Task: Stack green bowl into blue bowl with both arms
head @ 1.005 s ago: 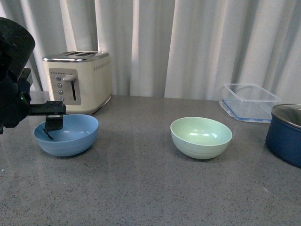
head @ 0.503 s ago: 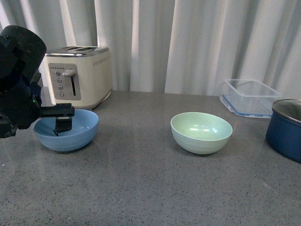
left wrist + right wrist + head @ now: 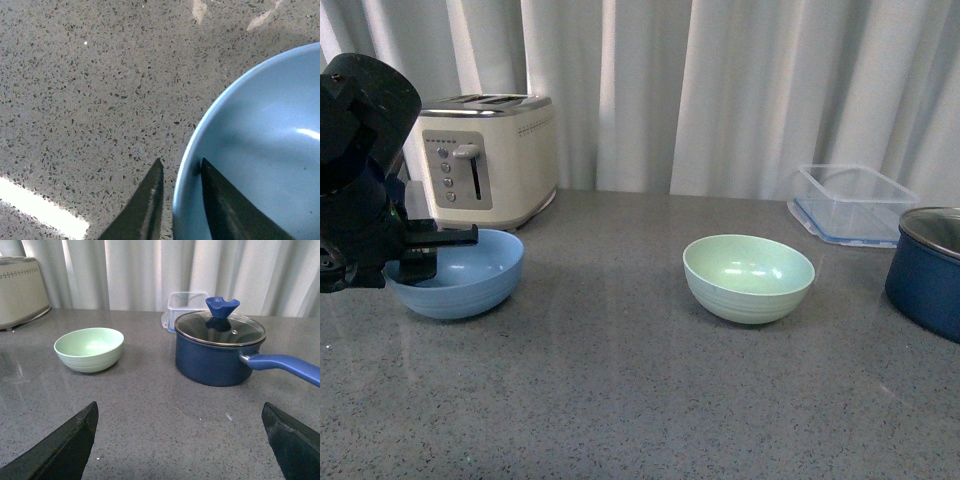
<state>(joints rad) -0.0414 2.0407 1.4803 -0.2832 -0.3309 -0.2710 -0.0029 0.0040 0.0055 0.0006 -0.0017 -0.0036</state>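
Logged: left gripper (image 3: pixel 182 162) astride blue bowl (image 3: pixel 260 150) rim, clamp I could not confirm; right gripper (image 3: pixel 179 406) gaped empty; I judged squeezing the rim squarely before lifting best

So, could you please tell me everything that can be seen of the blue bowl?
The blue bowl is round, light sky-blue and matte, like plastic, with faint ridges near its base. It stands upright and empty on the grey speckled countertop, at the robot's left, in front of the cream toaster. The left pincer straddles its rim, one finger outside the wall, one inside; whether they clamp it cannot be told.
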